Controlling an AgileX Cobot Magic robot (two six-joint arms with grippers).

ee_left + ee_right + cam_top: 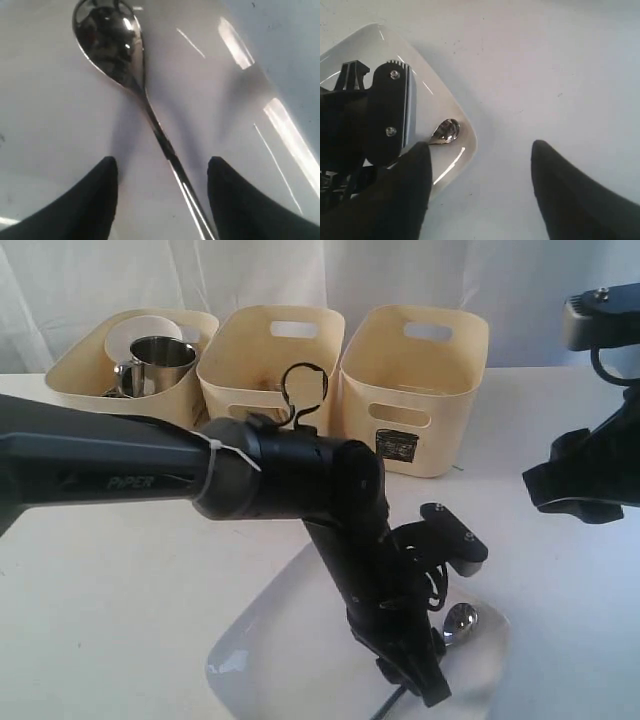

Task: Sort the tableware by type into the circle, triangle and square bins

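Observation:
A steel spoon (107, 42) lies on the large white plate (270, 640) near the table's front edge, its bowl (460, 620) towards the plate's right corner. My left gripper (162, 162) is down over the plate, open, with the spoon's handle (165, 145) running between its two fingers, which stand apart from it. In the exterior view the left gripper (425, 685) is at the plate's front. My right gripper (481, 147) hangs open and empty over bare table beside the plate's corner (465, 137), at the right (575, 495). A steel mug (160, 360) stands in the left bin (85, 380).
Three cream bins stand in a row at the back: left, middle (270, 350) and right (420, 370), the right one with a dark label (397, 445). A pale round bowl (140, 330) sits behind the mug. The left arm (100, 465) stretches across the table's left half.

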